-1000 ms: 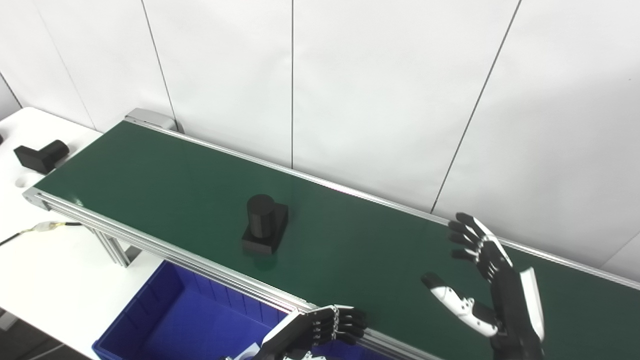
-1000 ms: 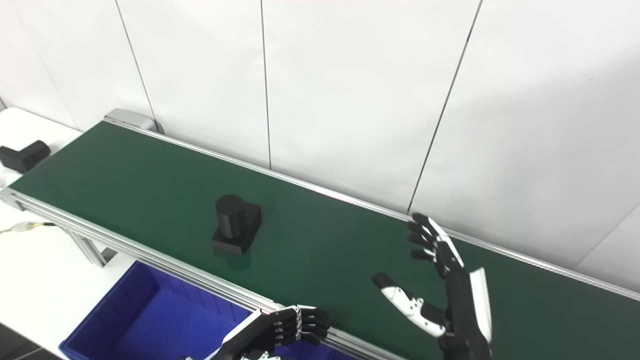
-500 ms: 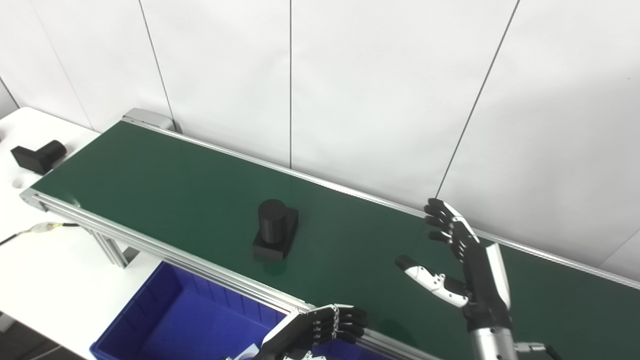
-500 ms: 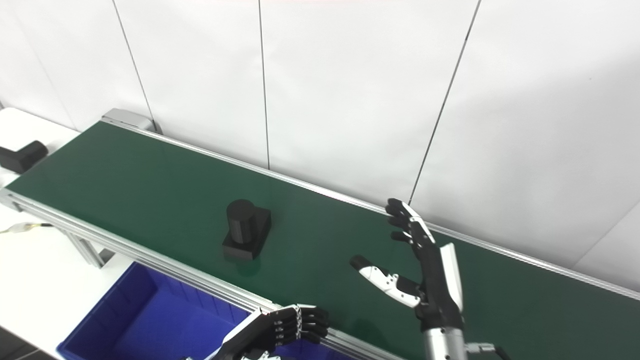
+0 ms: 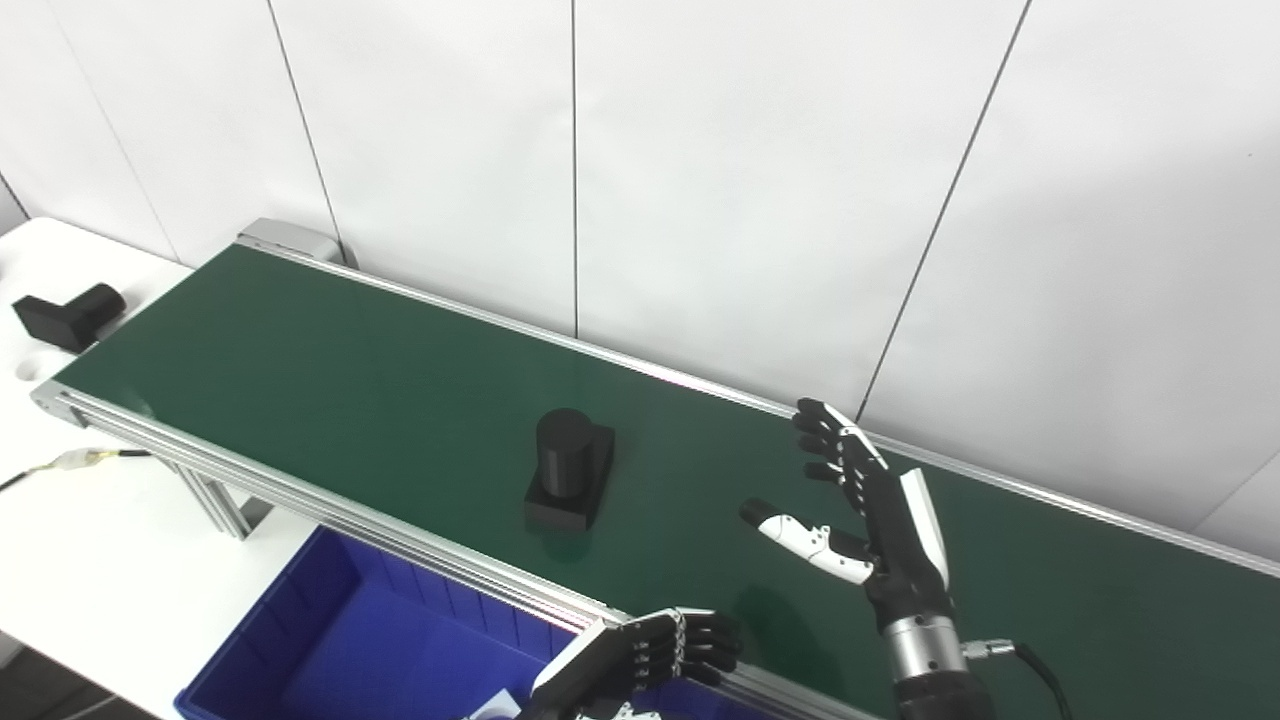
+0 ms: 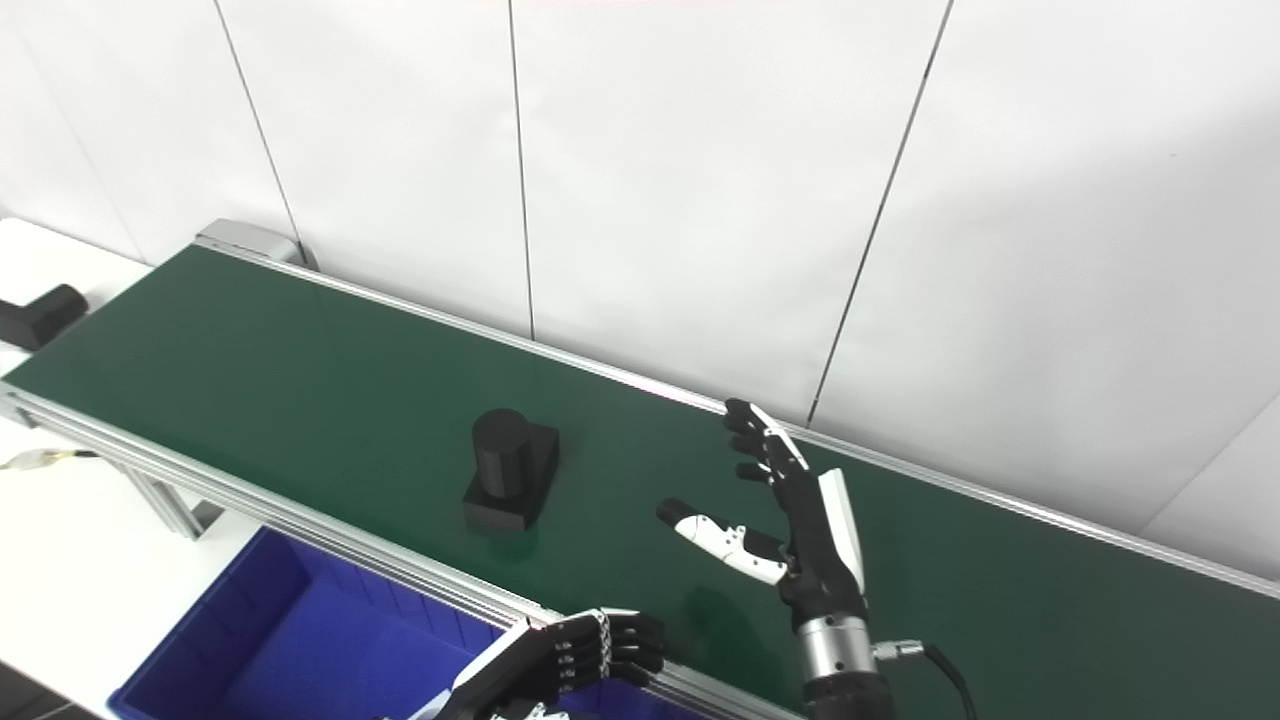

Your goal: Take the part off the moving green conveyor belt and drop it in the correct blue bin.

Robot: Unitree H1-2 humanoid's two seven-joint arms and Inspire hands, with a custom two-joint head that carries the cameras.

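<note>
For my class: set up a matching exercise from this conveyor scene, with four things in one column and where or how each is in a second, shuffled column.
Things:
1. part
2. bin
3. right hand
4. left hand

Place or state:
A. open above the belt, fingers spread
B. fingers curled at the belt's near rail
C. standing on the belt
D. below the belt's near edge

Pairs: 1-C, 2-D, 3-A, 4-B

Lab test cell: conveyor belt, white panel wall.
</note>
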